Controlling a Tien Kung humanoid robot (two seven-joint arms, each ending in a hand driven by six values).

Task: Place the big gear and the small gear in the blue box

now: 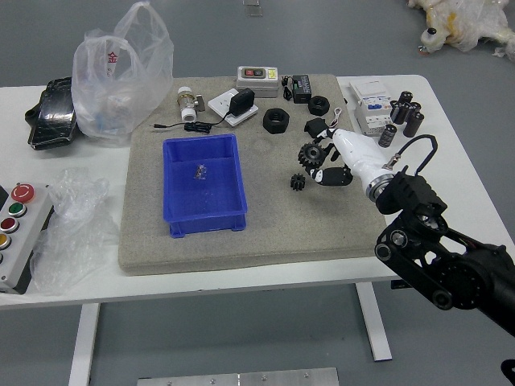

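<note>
Fingers (334,176) of the right hand (356,153), curled and pinching the big gear (311,155) at its edge, apparently lifted above the grey mat (265,233). Small gear (298,183): on the mat, near the fingers, not grasped. Blue box (199,207): well apart, to the left, neither gear inside. Both gears are probably stiff and fairly light; teeth should resist slipping, though an edge hold may let the gear pivot. Small gear is best pinched across opposite teeth.

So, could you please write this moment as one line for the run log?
right hand: holding big gear | small gear: on grey mat | blue box: no gear inside | left hand: out of view
</note>
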